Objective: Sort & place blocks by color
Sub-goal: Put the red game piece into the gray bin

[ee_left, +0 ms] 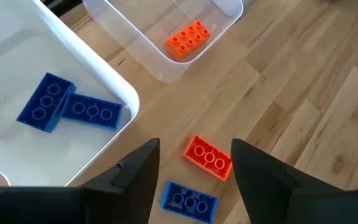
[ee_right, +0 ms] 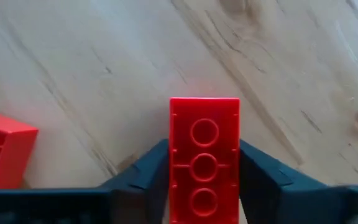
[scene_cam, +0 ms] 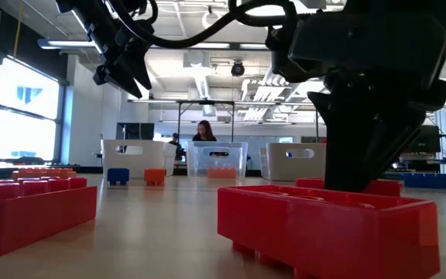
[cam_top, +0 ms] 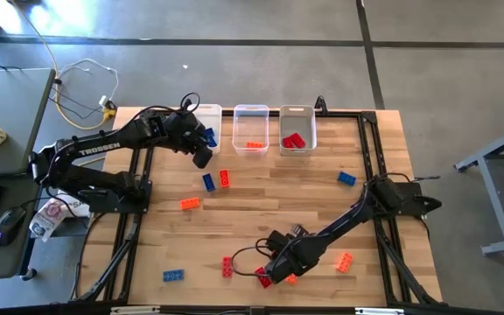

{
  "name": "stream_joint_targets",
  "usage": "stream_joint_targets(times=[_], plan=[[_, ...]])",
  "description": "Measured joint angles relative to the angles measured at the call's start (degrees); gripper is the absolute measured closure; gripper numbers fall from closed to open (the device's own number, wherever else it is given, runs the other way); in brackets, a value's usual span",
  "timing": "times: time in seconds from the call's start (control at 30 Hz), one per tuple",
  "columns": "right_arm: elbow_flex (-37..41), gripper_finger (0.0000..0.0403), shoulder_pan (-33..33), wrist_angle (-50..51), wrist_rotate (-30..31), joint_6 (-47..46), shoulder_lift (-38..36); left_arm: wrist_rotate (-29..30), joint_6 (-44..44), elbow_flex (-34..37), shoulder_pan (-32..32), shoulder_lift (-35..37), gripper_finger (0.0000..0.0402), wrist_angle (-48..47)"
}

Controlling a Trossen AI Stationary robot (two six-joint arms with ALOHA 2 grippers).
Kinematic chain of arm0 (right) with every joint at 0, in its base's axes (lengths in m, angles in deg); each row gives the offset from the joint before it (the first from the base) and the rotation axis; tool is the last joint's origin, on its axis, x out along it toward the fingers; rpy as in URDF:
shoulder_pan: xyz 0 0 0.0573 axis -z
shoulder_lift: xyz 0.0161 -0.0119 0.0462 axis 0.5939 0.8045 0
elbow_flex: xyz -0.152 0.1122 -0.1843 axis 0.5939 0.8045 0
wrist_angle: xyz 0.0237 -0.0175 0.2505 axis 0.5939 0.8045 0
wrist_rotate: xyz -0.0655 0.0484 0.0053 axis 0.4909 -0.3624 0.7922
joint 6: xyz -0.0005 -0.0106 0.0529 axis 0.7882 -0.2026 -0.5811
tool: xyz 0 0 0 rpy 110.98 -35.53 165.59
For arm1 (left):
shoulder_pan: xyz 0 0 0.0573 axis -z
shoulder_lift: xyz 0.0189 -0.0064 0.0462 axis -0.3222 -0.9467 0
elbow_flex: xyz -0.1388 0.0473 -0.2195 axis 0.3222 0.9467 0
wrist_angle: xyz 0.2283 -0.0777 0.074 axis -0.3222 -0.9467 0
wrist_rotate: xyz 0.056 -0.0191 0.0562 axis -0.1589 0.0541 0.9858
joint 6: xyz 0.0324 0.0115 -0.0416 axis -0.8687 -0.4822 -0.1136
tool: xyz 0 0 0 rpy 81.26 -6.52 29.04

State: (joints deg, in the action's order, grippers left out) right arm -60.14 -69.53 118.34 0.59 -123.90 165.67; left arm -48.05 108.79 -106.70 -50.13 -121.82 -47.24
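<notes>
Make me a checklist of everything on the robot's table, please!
Surface: wooden table, blocks scattered.
Job's things: three bins; left bin holds two blue blocks, middle bin one orange, right bin red ones.
Clutter: nothing seen.
Grippers: left pincer open, above the table beside the left bin; right pincer shut on a red block.
Cables: white cable on the floor.
Surroundings: desk with mouse; person behind.

A red block (ee_right: 204, 158) sits between the dark fingers of the right gripper (ee_right: 204, 180), two blue blocks (ee_left: 67, 107) lie in a white bin (ee_left: 104, 74), an orange block (ee_left: 189, 39) in a clear bin (ee_left: 160, 59), over pale wood-grain table (ee_left: 303, 93).
</notes>
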Motion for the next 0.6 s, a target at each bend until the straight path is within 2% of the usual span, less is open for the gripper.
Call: stream_joint_targets(times=[0.07, 0.33, 0.6], plan=[[0.0, 0.0292, 0.1, 0.4, 0.1, 0.8, -0.1, 0.0, -0.3, 0.0, 0.0, 0.0, 0.0216, 0.0], [0.0, 0.0293, 1.7, 3.8, 1.5, 1.5, -0.7, 0.0, -3.5, 0.0, 0.0, 0.0, 0.0216, 0.0], [0.0, 0.0293, 6.1, 6.3, 2.8, 3.3, -1.9, 0.0, -8.7, 0.0, 0.0, 0.0, 0.0216, 0.1]])
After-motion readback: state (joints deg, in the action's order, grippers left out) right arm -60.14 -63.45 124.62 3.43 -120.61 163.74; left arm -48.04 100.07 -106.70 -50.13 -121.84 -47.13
